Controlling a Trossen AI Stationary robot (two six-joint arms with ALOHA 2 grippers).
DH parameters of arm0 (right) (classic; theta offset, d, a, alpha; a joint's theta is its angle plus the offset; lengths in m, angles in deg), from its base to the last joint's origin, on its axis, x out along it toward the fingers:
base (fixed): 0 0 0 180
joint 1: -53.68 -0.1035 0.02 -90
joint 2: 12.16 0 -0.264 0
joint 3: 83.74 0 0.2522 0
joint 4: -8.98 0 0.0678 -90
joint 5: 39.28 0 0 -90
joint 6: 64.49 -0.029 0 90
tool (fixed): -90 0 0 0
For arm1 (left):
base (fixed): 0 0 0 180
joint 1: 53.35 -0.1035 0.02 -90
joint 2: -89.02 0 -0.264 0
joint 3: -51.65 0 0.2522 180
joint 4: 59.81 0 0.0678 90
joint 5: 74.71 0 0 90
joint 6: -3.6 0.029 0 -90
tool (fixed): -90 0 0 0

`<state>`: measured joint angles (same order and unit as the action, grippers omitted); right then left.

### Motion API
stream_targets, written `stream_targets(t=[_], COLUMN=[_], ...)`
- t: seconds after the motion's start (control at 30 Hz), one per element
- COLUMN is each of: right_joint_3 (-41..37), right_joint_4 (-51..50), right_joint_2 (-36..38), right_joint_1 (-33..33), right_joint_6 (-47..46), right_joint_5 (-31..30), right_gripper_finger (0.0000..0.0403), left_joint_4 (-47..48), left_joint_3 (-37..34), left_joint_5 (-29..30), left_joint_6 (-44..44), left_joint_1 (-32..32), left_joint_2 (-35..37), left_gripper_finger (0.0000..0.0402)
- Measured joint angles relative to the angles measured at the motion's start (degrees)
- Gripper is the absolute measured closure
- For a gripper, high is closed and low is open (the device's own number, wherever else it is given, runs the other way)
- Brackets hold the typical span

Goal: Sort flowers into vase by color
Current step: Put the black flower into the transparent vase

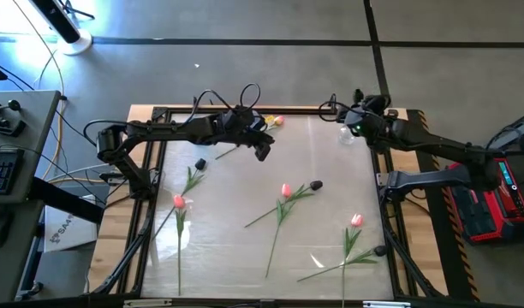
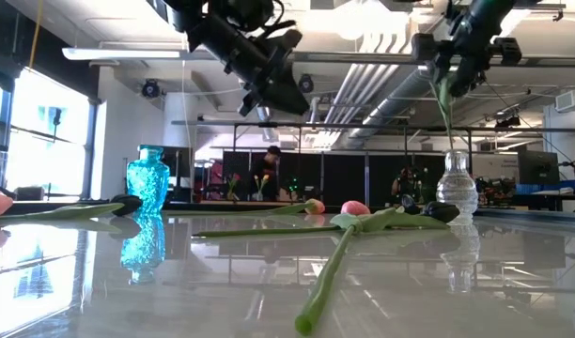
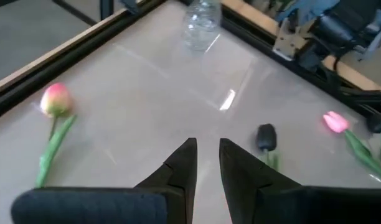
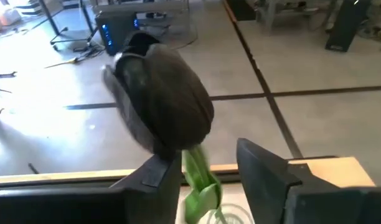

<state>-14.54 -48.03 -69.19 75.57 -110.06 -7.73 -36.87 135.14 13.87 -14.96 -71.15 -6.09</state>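
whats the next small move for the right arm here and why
Probably lift the right gripper straight up and clear. Its jaws stand apart around the dark tulip, whose stem already runs down into the clear vase, so the flower looks delivered.

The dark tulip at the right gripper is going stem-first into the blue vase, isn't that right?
Not quite: the dark tulip at the right gripper hangs over the clear glass vase, stem down. The low view shows the blue vase standing apart, far across the table.
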Motion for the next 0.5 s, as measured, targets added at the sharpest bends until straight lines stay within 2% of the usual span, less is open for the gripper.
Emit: stream_targets(t=[0.23, 0.33, 0.5], right_joint_3=[0.0, 0.0, 0.0], right_joint_4=[-9.1, -9.9, -9.0], right_joint_2=[3.6, 5.5, 7.5], right_joint_1=[0.0, 0.0, -0.7], right_joint_6=[-10.6, -11.6, -13.1], right_joint_5=[2.0, 4.5, 5.5], right_gripper_finger=[0.0232, 0.0229, 0.0229], left_joint_4=[2.7, 6.1, 8.9], left_joint_3=[0.0, 0.0, 0.0], left_joint_5=[0.0, -0.4, -3.1], left_joint_6=[-0.1, -0.8, 0.1], left_joint_1=[-2.4, -4.2, -7.0], left_joint_2=[0.0, -0.4, -3.5], left_gripper_finger=[0.0310, 0.0289, 0.0252])
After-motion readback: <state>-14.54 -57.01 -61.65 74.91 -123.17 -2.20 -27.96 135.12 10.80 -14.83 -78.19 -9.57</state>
